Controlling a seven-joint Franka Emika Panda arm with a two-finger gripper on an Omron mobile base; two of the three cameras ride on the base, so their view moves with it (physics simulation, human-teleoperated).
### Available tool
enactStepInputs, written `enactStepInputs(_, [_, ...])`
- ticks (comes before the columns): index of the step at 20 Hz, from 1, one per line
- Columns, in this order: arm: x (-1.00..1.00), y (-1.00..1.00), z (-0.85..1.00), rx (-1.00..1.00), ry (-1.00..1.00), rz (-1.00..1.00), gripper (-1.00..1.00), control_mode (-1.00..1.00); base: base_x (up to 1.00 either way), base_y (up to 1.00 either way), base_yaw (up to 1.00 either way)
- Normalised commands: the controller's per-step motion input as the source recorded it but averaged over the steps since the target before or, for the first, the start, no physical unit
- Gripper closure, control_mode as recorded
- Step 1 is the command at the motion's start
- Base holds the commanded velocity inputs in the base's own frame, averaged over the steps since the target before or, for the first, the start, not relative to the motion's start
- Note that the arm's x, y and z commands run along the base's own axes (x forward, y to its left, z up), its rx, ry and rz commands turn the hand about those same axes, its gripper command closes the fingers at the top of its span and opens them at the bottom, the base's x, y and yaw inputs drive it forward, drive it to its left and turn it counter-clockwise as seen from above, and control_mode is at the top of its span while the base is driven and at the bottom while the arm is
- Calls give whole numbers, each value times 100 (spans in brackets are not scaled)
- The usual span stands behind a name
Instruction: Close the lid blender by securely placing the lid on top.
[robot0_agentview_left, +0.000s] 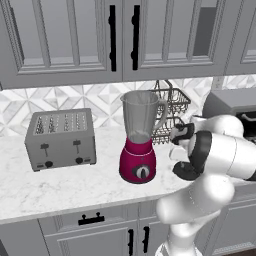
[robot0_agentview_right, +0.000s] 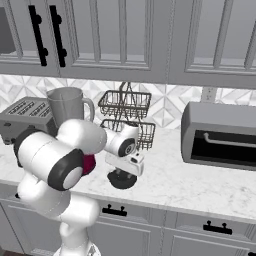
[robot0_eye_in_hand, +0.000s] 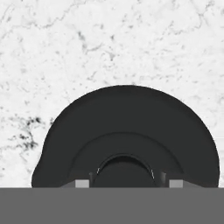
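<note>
Grey cabinets (robot0_agentview_left: 65, 35) hang above the white marbled surface (robot0_agentview_left: 60, 187), and everything here is placed from the blender (robot0_agentview_left: 138, 137), which stands near the middle of that surface with its magenta base, grey dial and tall see-through jar, the jar's mouth uncovered. To the right of the blender, at the wall, sits a grey oven (robot0_agentview_right: 220, 135) with a dark door and bar handle. To the left of the blender, well apart from it, stands a grey toaster (robot0_agentview_left: 61, 139). Just behind and to the right of the blender is a black wire basket rack (robot0_agentview_right: 126, 117). The lid (robot0_eye_in_hand: 127, 135), a black domed disc, lies flat on the surface to the right of the blender and nearer the front edge, directly under the robot's hand. The jaws (robot0_agentview_right: 122, 175) are right over the lid; I cannot tell whether they are spread or pinching it.
</note>
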Motion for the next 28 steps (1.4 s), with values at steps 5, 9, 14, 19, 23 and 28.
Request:
enactStepInputs(5, [-8,72,-45,0,-4,6,100,-100,0,0,0])
enactStepInputs(9, [0,38,4,0,0,2,100,-100,0,0,0])
enactStepInputs(14, [-11,-1,54,0,-1,0,100,-100,0,0,0])
enactStepInputs(19, [-13,-8,100,0,-6,0,100,-100,0,0,0])
enactStepInputs(23, [-26,-12,94,0,-13,0,100,-100,0,0,0])
enactStepInputs(28, [-47,-10,97,0,-13,0,100,-100,0,0,0])
